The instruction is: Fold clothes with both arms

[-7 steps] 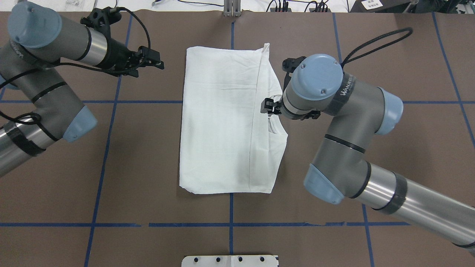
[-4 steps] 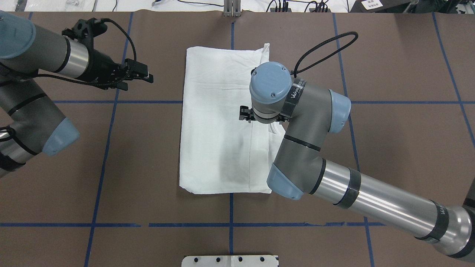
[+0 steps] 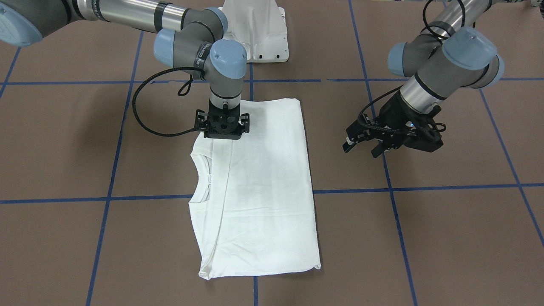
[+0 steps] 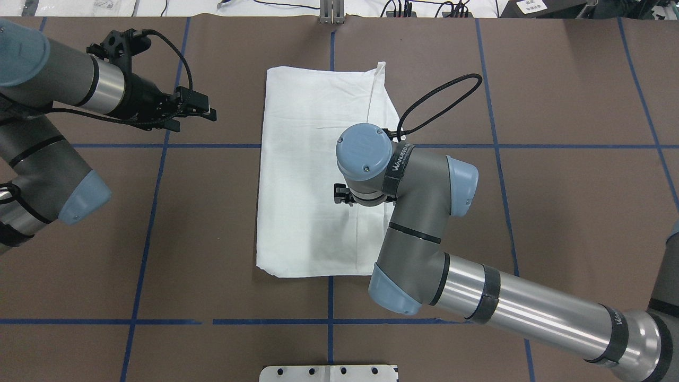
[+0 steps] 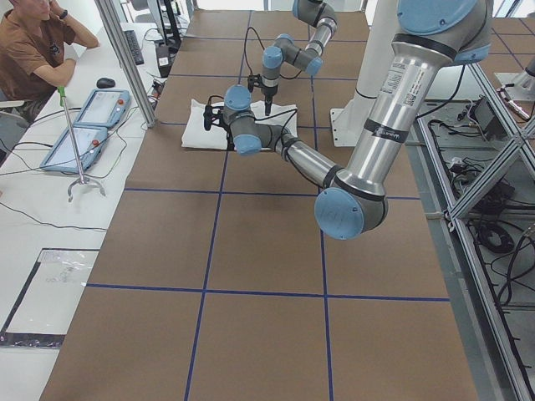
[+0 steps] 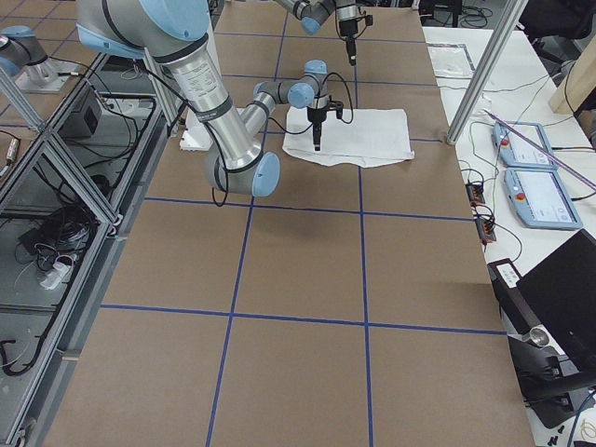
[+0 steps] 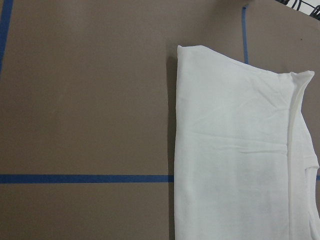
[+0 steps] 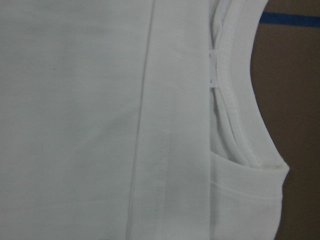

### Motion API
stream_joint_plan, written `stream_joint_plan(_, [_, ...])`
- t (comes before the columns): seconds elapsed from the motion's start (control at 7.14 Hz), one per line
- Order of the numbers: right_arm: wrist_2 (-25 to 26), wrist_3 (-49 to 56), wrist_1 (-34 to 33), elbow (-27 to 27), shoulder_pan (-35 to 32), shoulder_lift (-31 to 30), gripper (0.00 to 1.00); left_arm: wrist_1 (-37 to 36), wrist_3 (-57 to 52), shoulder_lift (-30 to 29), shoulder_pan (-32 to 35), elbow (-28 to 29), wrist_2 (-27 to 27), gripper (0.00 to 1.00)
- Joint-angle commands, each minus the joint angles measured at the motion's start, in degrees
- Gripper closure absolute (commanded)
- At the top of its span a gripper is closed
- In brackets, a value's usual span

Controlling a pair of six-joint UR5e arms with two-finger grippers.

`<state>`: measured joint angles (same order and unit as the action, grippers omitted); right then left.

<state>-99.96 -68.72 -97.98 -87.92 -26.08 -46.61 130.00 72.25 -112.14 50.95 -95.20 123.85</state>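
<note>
T-shirt lies flat on the brown bench, about midway between the two ends and a little closer to the long edge opposite the robot. It is folded into a long rectangle whose long sides run from the robot's edge toward the far edge, and the side that faces up is plain white. One lengthwise fold line runs along the side nearer the robot's right end. On that same side the ribbed collar opens outward, with a small white label just inside it.

The right gripper points straight down over the shirt, just beside the collar, at the half nearer the robot's edge. The cloth under it lies flat. Its jaws stand wide open, but its wrist and body hide the fingertips, so I cannot tell whether they touch the fabric. The right arm reaches over the shirt from the robot's right, and a black cable loops above its wrist.

The left gripper hangs over bare bench on the shirt's other side, toward the left end — apart from the cloth. Its fingers stand apart and hold nothing. The left arm comes in from the left end.

Blue tape lines divide the bench into squares.
</note>
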Motion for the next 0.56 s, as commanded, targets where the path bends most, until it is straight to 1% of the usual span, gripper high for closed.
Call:
stream_joint_plan(0.0, [1.43,1.48,-0.37,1.08,0.77,0.56,0.0,0.08,0.0,0.08,-0.06,0.01,-0.1,0.0])
stream_joint_plan(0.42, [1.88,2.01,-1.32,1.26,0.77,0.12,0.0,0.08,0.0,-0.01,-0.41,0.1,-0.27,0.0])
